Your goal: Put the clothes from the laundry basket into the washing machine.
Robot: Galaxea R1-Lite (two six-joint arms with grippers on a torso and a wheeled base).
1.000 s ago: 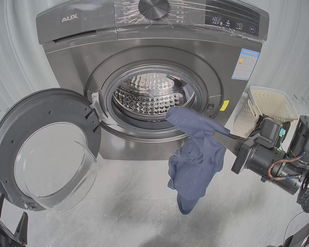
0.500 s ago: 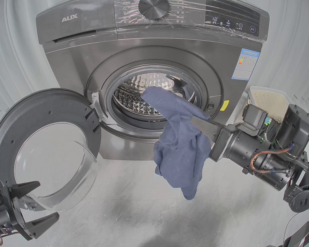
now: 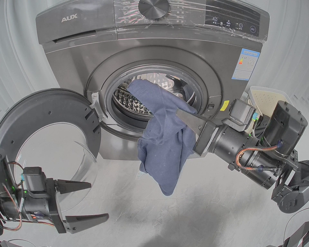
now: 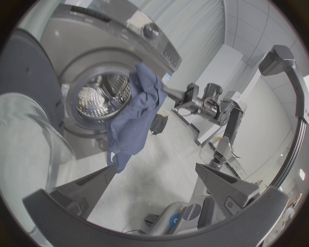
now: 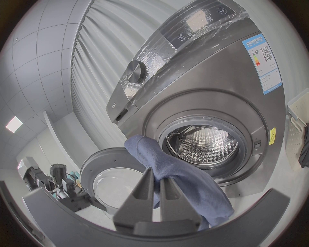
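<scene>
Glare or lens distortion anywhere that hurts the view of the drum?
Head view: glints on the drum and the panel's plastic film; soft shadow on the floor below the blue garment. Left wrist view: heavy fisheye, dark corners, drum bright but readable. Right wrist view: fisheye bows the washing machine; film glares too.

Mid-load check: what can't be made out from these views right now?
Laundry basket contents: head view, the right arm covers all but its rim; the right wrist view's edge cuts it off.
Drum, lower part: head view, the blue garment hangs across it.
Right gripper pinch: covered by its own shut fingers and the garment's folds.
Whether the garment's top is inside the drum yet: depth unclear.
</scene>
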